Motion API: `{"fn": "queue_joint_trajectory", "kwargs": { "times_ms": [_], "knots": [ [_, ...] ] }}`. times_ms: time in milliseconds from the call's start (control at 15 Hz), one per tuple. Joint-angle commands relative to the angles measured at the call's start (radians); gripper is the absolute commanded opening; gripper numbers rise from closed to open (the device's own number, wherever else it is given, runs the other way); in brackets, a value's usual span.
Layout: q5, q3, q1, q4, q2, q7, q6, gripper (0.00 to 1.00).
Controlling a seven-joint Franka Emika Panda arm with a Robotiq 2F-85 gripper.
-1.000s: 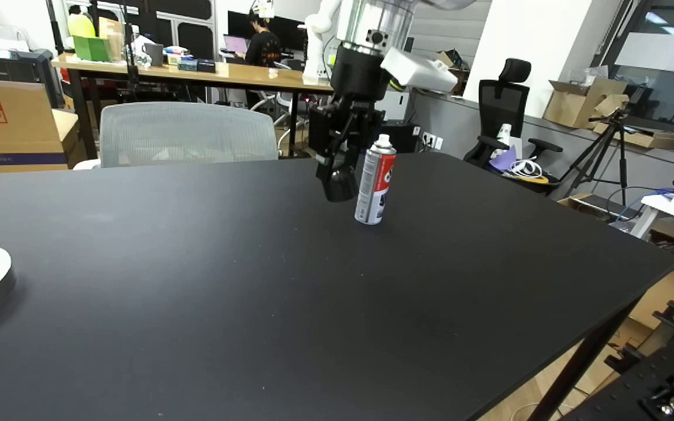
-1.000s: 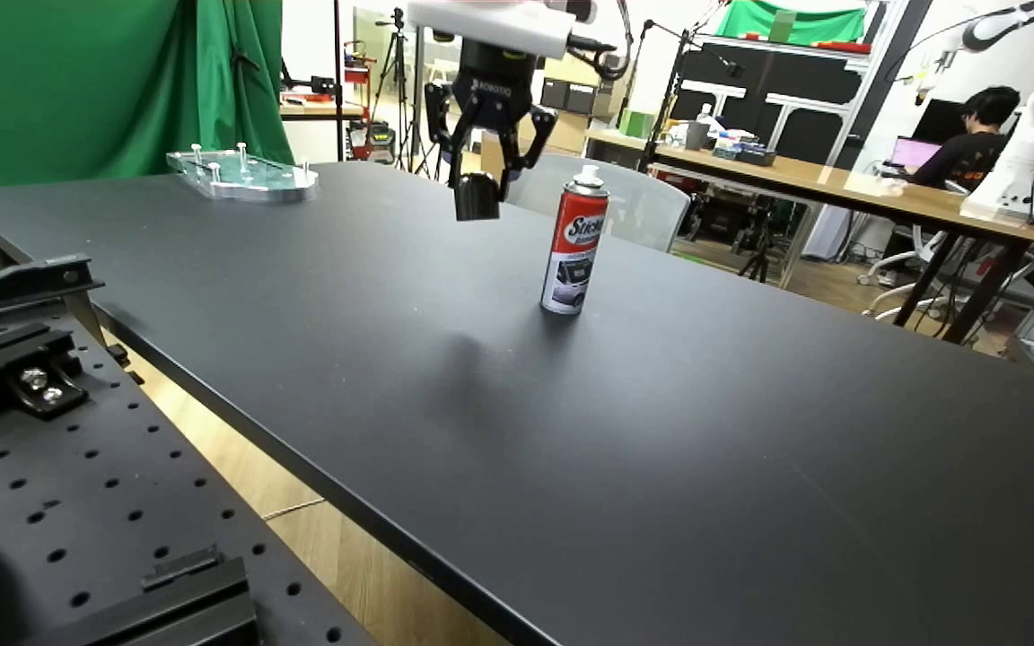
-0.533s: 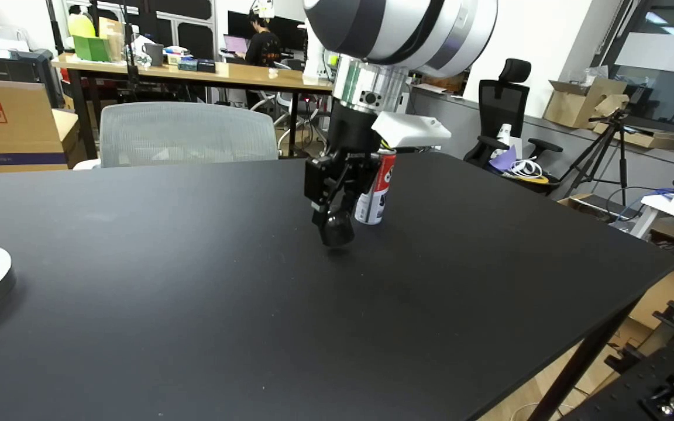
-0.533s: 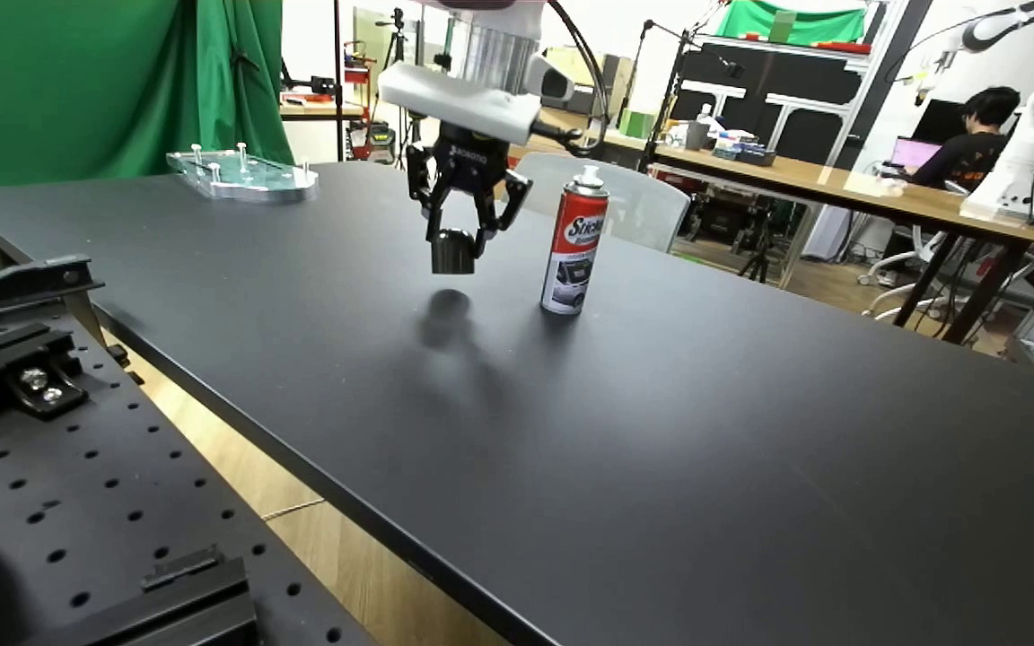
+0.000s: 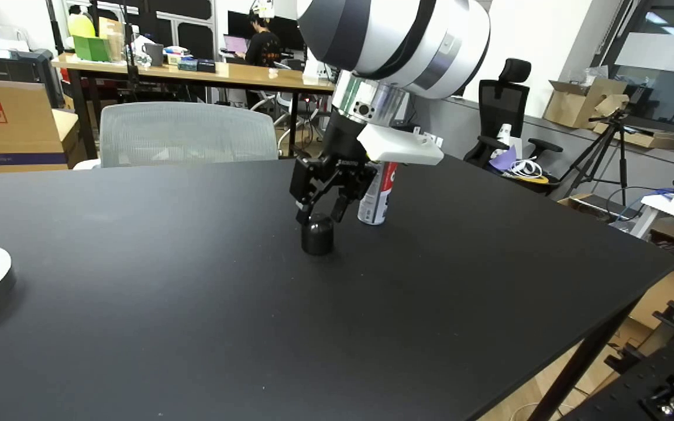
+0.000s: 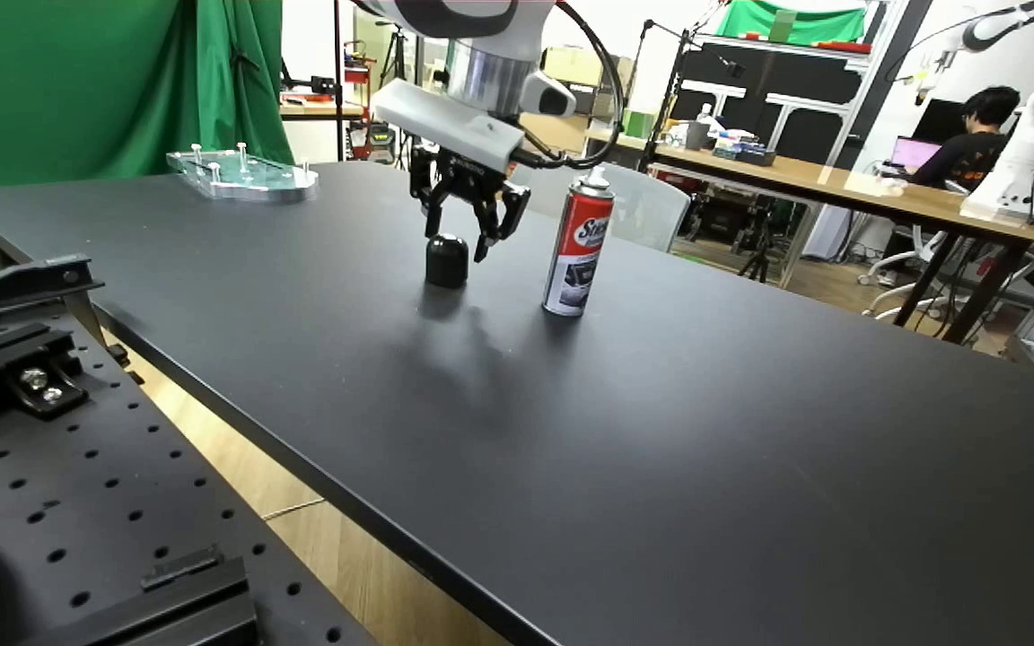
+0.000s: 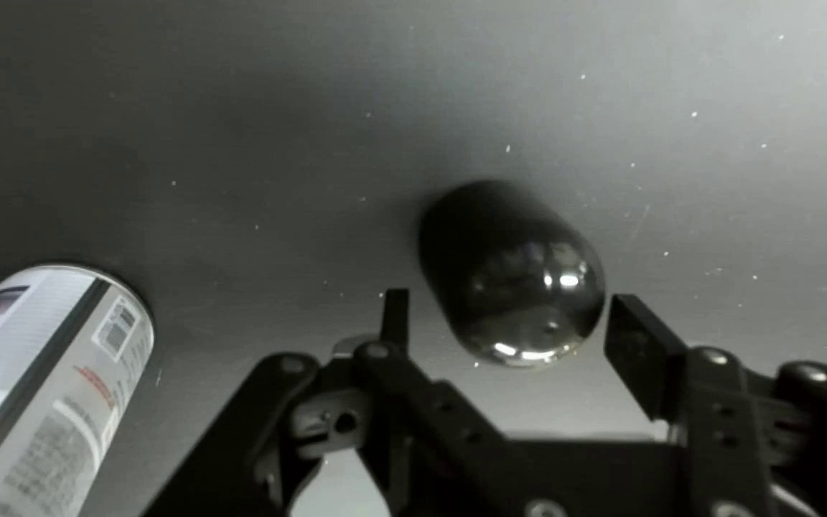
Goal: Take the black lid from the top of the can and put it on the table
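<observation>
Black lid (image 6: 447, 262) stands upright by the wide-spread end effector (image 7: 508, 305); wrist view crops the can (image 7: 62, 373).

In both exterior views, grey chair (image 5: 189, 134), desk (image 5: 240, 71) behind, person (image 5: 264, 48) beyond. In an exterior view, large box (image 5: 9, 139), black chair (image 5: 502, 105), tripod (image 5: 614, 124). In an exterior view, curtain (image 6: 104, 108), see-through plate (image 6: 266, 179).

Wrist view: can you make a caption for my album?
The black lid stands on the table near the can, the hand open.
</observation>
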Motion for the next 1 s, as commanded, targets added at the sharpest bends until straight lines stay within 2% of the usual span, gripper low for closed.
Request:
{"fn": "queue_joint_trajectory", "kwargs": {
  "times_ms": [0, 200, 400, 800, 933],
  "knots": [
    [-0.022, 0.022, -0.031, -0.004, 0.008, 0.039, 0.036, 0.99],
    [-0.052, 0.011, -0.025, -0.010, -0.001, 0.050, 0.056, 1.00],
    [-0.131, -0.058, 0.037, -0.024, -0.054, 0.102, 0.014, 1.00],
    [-0.312, -0.185, 0.156, -0.027, -0.214, 0.201, -0.199, 1.00],
    [-0.333, -0.192, 0.168, -0.018, -0.261, 0.203, -0.292, 1.00]
  ]
}}
